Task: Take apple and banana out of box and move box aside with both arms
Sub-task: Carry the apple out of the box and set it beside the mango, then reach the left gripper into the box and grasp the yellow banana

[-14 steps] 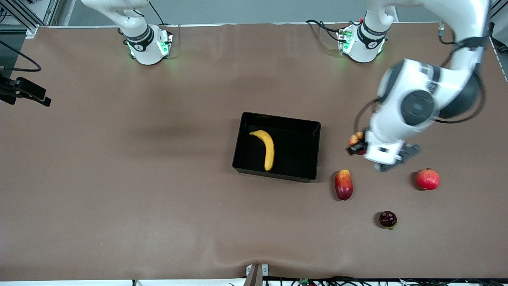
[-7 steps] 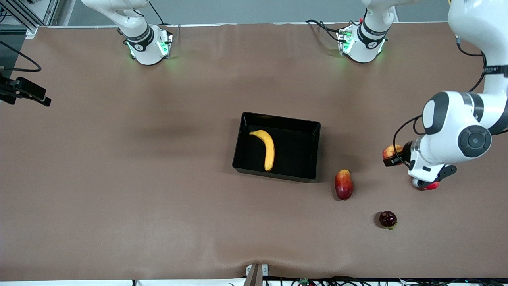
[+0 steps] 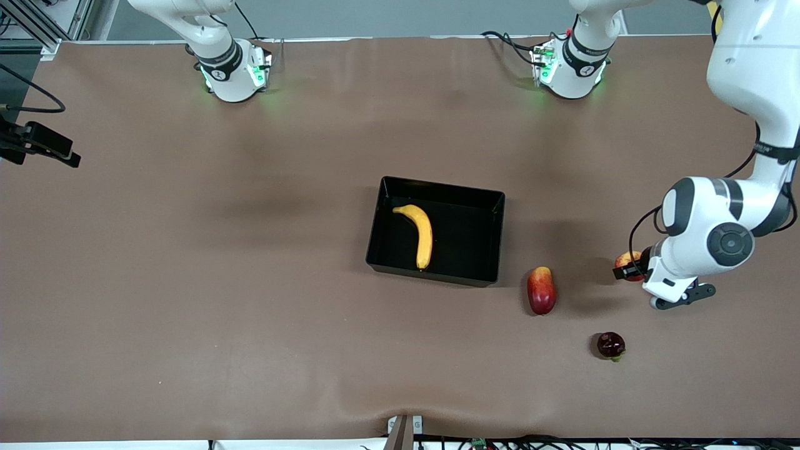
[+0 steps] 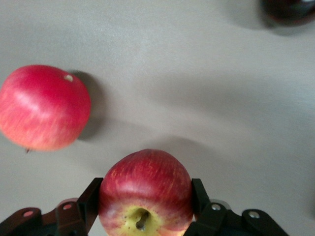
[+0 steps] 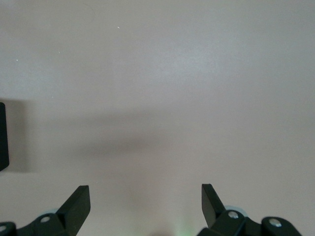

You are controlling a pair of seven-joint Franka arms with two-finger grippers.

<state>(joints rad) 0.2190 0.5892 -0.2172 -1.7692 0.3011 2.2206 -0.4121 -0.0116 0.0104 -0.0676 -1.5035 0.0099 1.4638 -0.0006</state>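
My left gripper is shut on the small red apple with yellow patches, held just above the table beside the pomegranate; the left wrist view shows the apple clamped between both fingers. The yellow banana lies in the black tray at the table's middle. My right gripper is open and empty over bare table, with a corner of the tray at that view's edge; it is at the far left edge of the front view.
A red pomegranate lies by the held apple, hidden under the left arm in the front view. A red-yellow mango lies between tray and left gripper. A dark round fruit lies nearer the front camera.
My left arm has carried the apple away from the tray toward the left arm's end of the table and down, now covering the pomegranate in the front view.
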